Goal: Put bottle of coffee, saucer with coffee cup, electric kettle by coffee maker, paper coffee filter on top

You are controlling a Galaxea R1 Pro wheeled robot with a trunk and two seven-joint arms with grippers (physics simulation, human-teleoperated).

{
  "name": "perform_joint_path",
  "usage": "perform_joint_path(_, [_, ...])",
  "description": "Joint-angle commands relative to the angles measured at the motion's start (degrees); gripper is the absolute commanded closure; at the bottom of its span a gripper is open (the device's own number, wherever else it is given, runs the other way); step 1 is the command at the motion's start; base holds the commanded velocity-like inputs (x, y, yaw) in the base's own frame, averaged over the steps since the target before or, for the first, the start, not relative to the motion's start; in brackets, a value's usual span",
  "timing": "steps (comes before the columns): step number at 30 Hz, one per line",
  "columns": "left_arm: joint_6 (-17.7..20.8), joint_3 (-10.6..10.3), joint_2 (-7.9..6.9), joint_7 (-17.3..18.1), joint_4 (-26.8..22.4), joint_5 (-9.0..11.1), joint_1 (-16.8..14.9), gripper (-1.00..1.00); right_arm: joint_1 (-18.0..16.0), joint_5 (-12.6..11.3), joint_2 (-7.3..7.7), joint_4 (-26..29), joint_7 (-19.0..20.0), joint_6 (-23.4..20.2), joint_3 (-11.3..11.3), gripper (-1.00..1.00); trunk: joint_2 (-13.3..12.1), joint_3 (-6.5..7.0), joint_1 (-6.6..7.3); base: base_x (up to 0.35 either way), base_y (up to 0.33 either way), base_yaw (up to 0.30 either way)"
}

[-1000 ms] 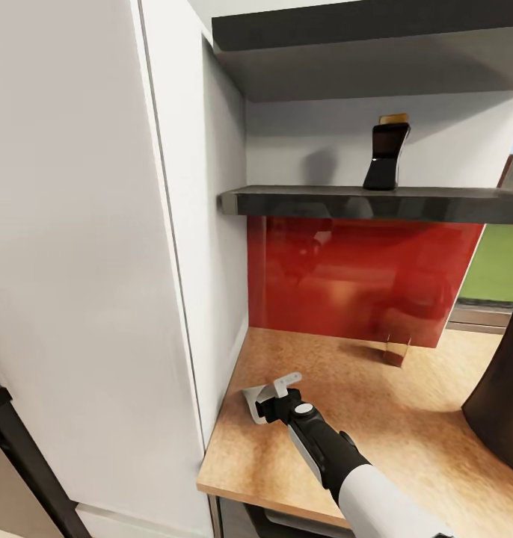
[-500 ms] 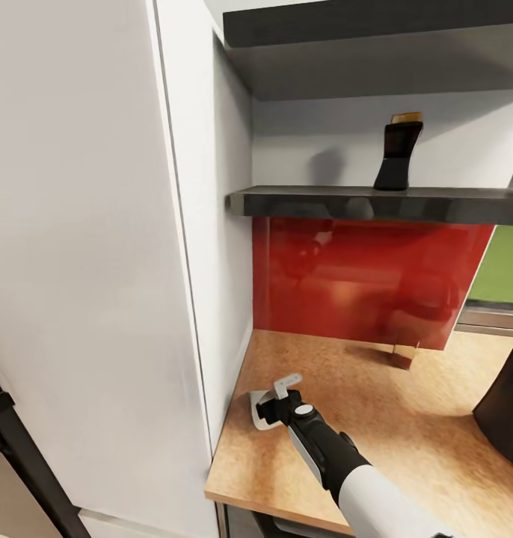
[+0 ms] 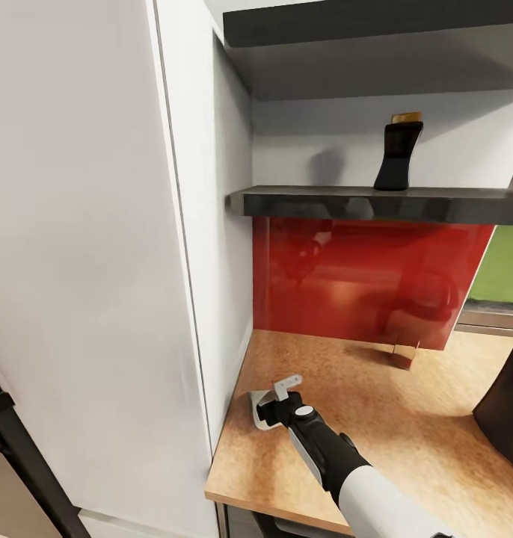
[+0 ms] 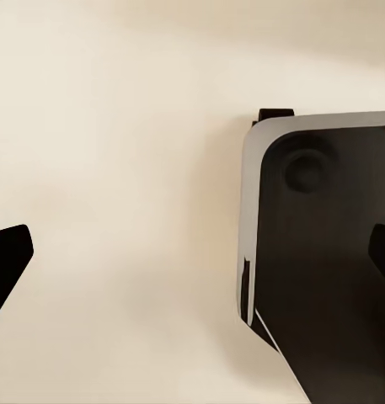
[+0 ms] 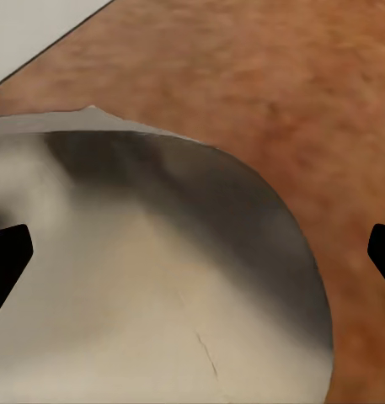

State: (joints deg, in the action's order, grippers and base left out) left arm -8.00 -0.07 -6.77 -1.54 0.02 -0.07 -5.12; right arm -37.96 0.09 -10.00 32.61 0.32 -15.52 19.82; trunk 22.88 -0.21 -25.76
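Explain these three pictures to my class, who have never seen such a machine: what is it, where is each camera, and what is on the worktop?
It is a simulated wheeled robot with two arms, each ending in a two-fingered pincer. The large picture comes from a camera on its head, looking down at a wooden worktop; a dark bottle stands on the shelf above. The other two come from cameras beside each pincer. The right pincer is open, fingers spread either side of a white paper filter above the worktop. The left pincer is open too, facing a pale surface, holding nothing.
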Motion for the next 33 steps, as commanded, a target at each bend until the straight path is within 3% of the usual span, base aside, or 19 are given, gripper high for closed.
perform_joint_path(1, [-0.21, -0.02, 0.0, -0.13, 0.07, -0.02, -0.03, -1.0, -0.01, 0.01, 0.0, -0.15, 0.03, -0.29, 0.04, -1.0, 0.04, -0.02, -0.02, 0.0, 0.019, 0.0])
perform_joint_path(9, [-0.19, -0.1, 0.0, -0.13, 0.07, -0.02, -0.02, -1.0, -0.01, 0.05, 0.0, -1.41, 0.03, 2.53, 0.04, -1.0, 0.04, -0.02, -0.02, 0.0, 0.11, 0.0])
perform_joint_path(21, [-0.19, -0.11, 0.09, -0.13, 0.07, -0.02, -0.04, -1.0, -0.01, 0.08, 0.0, -1.55, 0.03, 2.94, 0.04, -1.0, 0.04, -0.02, -0.02, 0.0, 0.01, 0.0])
perform_joint_path(22, [-0.18, -0.11, 0.09, -0.13, 0.07, -0.02, -0.02, -1.0, -0.01, 0.08, 0.0, -1.56, 0.03, 2.94, 0.04, 1.0, 0.04, -0.02, -0.02, 0.0, 0.0, 0.0])
perform_joint_path(33, [-0.18, -0.11, 0.02, -0.13, 0.07, -0.02, -0.06, -1.0, -0.01, 0.09, 0.0, -3.49, 0.03, 3.36, 0.11, 1.0, 0.04, -0.02, -0.02, 0.0, 0.0, 0.0])
